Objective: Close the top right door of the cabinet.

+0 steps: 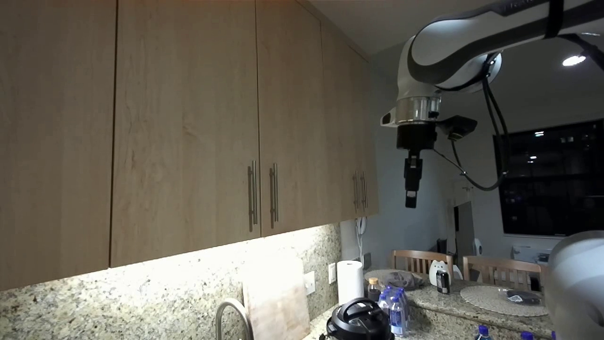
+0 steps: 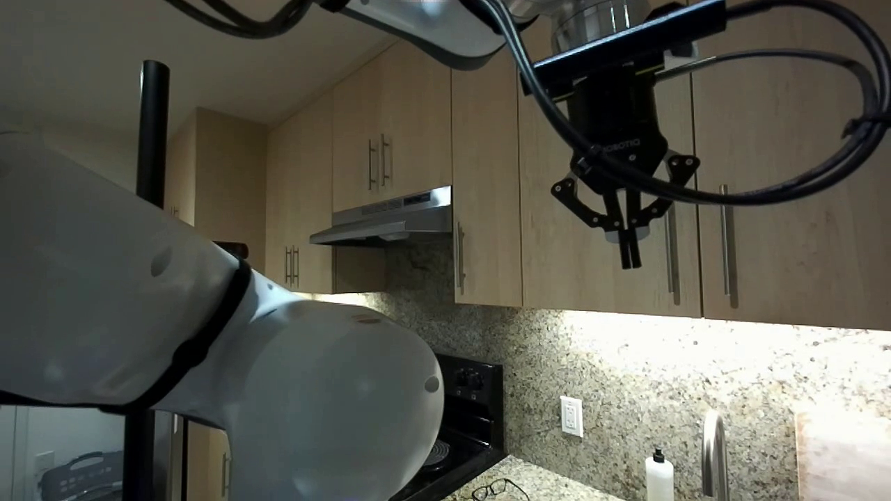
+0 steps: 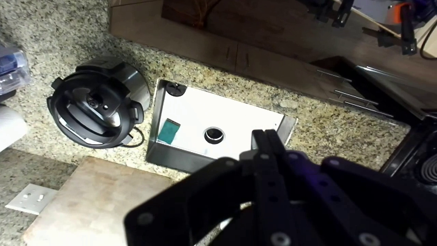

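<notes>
The cabinet has tall light-wood doors with slim vertical bar handles. It also shows in an exterior view. Every door in sight lies flush, with the white interior and shelves hidden. I cannot tell for certain which panel is the top right door; the rightmost panel looks shut. My gripper hangs pointing down, apart from the doors. In an exterior view the gripper overlaps the doors near a bar handle. In the wrist view the gripper's fingers are together with nothing between them, above the sink.
Below are the sink, a black pressure cooker, a cutting board and a faucet. Water bottles and a paper towel roll stand on the counter. A range hood is farther along the wall.
</notes>
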{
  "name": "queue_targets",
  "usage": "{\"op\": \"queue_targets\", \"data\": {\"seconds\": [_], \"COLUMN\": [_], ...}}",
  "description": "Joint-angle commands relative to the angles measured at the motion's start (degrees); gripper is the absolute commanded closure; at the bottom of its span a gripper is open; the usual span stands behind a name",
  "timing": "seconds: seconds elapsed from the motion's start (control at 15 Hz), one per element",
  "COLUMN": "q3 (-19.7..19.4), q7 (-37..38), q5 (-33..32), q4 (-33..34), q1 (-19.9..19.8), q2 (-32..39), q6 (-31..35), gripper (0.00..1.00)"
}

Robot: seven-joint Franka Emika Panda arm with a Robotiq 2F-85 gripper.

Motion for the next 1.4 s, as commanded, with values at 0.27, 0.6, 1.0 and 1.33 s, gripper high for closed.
{"op": "queue_targets", "data": {"seconds": [0.27,0.6,1.0,1.33], "q3": [-4.4,-7.2,-9.3,-9.6], "q7": [0.8,-0.6,-1.6,-1.8], "q5": [1.5,-3.7,-5.6,-5.7], "q4": [0.4,0.2,0.4,0.4], "q1": [-1.4,-5.0,-6.4,-6.5], "q2": [0.2,2.3,3.1,3.5], "q6": [7.1,8.1,7.3,7.3], "gripper": [0.46,0.15,0.01,0.0]}}
